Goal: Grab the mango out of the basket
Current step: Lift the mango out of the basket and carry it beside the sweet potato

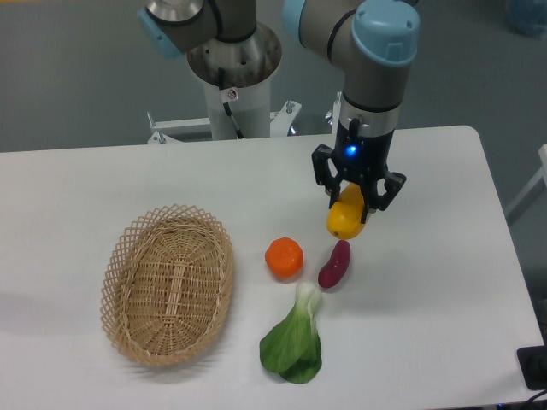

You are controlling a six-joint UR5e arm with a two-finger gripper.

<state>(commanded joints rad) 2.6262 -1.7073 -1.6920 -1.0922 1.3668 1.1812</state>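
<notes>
Claw (354, 207) was clamped on the mango (345, 219), fingers either side of its upper half, fruit hanging tilted below them and apparently clear of the table (444, 282); the purple vegetable (334, 264) sat just below the claw, the orange fruit (284, 258) down and to its left, the leafy green (295, 342) further down. The basket (167, 284) lay well off to the claw's lower left with nothing in it, so the mango was already out. My read: hold the clamp steady and lift straight up, since the off-centre grip could let the fruit pivot or slip.
</notes>
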